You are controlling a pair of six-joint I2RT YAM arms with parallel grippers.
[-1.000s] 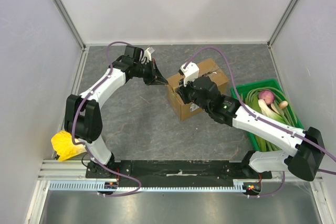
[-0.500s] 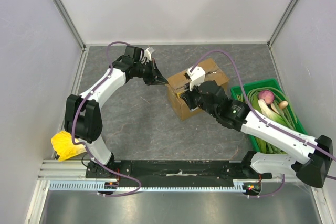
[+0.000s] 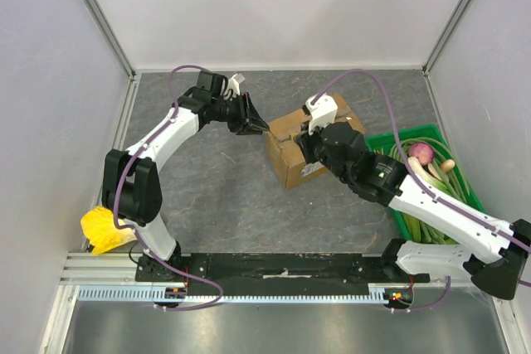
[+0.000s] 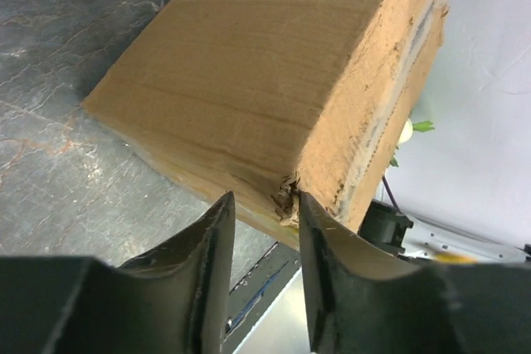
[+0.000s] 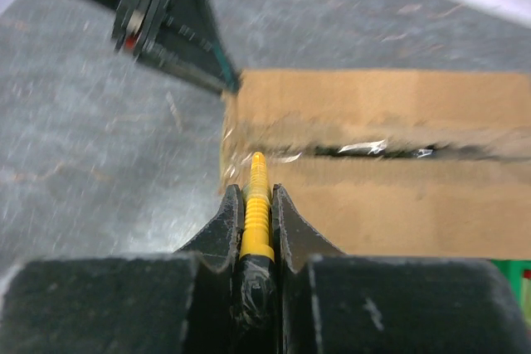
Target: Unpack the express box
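Observation:
The express box point(image 3: 290, 165), a brown cardboard carton, sits mid-table with its flaps down and clear tape along the centre seam point(image 5: 373, 151). My left gripper point(image 3: 264, 126) stands open at the box's left corner. In the left wrist view the torn corner point(image 4: 286, 199) of the box point(image 4: 274, 64) lies just beyond the left gripper point(image 4: 264, 205), touching the right finger. My right gripper point(image 3: 309, 137) hovers over the box top, shut on a yellow ribbed tool point(image 5: 257, 205). The tool's tip points at the taped left end of the box point(image 5: 398, 196), close to the left gripper point(image 5: 217, 72).
A green crate point(image 3: 390, 140) holding scallions and a purple onion point(image 3: 420, 152) stands right of the box, under the right arm. A yellow object point(image 3: 104, 230) lies at the near left by the left arm's base. White walls enclose the table on three sides.
The left gripper's jaws have parted at the box corner, where they were shut before. The right arm has swung its gripper rightwards and towards the back over the box top.

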